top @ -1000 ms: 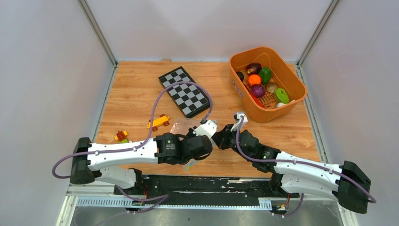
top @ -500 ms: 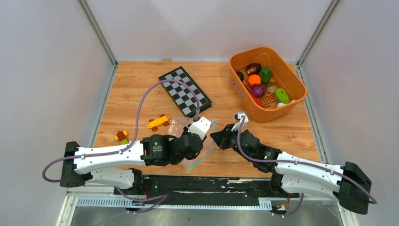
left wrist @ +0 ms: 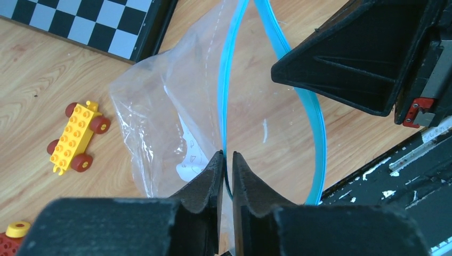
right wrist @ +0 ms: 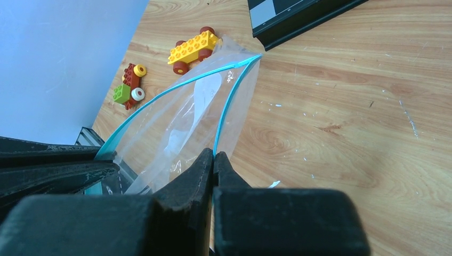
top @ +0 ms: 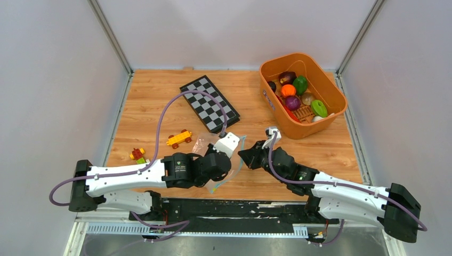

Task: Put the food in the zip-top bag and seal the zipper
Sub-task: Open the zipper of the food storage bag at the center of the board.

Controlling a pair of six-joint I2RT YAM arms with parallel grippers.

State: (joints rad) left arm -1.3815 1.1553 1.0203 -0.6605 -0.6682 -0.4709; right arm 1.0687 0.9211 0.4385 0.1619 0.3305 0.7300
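The clear zip-top bag (left wrist: pixel 160 106) hangs over the wood near the front edge, its mouth pulled open. My left gripper (left wrist: pixel 227 156) is shut on one lip of the light-blue zipper (left wrist: pixel 225 85). My right gripper (right wrist: pixel 213 154) is shut on the other zipper lip (right wrist: pixel 229 101). In the top view the two grippers, left (top: pixel 227 165) and right (top: pixel 243 155), face each other across the bag (top: pixel 209 145). The bag holds only its white label (left wrist: pixel 189 160). The toy food (top: pixel 292 96) sits in the orange basket (top: pixel 269 101) at the back right.
A folded chessboard (top: pixel 209 103) lies behind the bag. A yellow toy car (top: pixel 179 138) and a brick piece (top: pixel 137 154) lie to the bag's left. The table's black front rail (top: pixel 256 208) is just below the grippers.
The left arm has risen slightly with its zipper lip, and the bag mouth has spread open. The right gripper has barely moved.
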